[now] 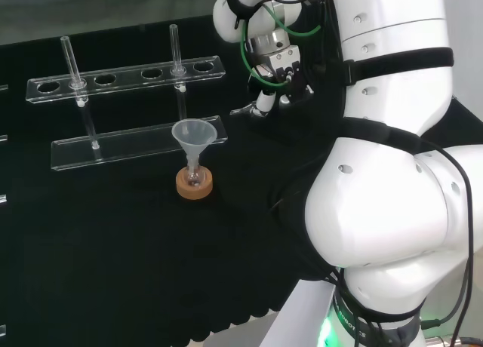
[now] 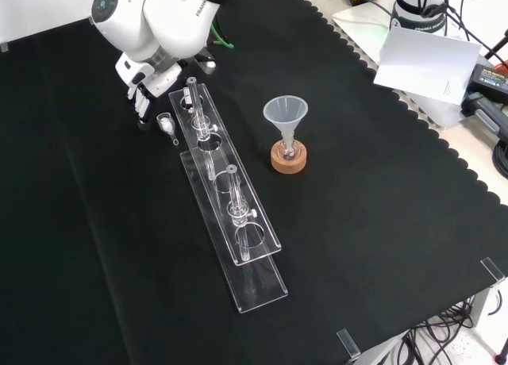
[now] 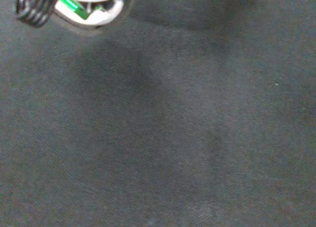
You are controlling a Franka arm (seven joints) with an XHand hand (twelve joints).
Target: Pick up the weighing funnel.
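- The hand [image 2: 145,91] hangs low over the cloth [image 2: 79,246]. Its fingers [image 2: 140,105] point down, relaxed, and clasp nothing.
- The weighing funnel [image 2: 167,124] lies on the cloth just beside the fingertips, between the hand and the rack [image 2: 252,242]. As far as the front view shows, it is free of the hand.
- The clear rack begins just past the weighing funnel and runs away from the hand.
- One tube [image 2: 194,103] stands upright in the rack's end near the hand. A second tube [image 2: 233,192] stands farther along.
- The funnel [image 2: 286,113] stands beyond the rack, well apart from the hand. It is mouth up, with its stem in a small flask [image 2: 287,150] on a cork ring [image 2: 288,163].
- In the wrist view, bare cloth lies under the palm.
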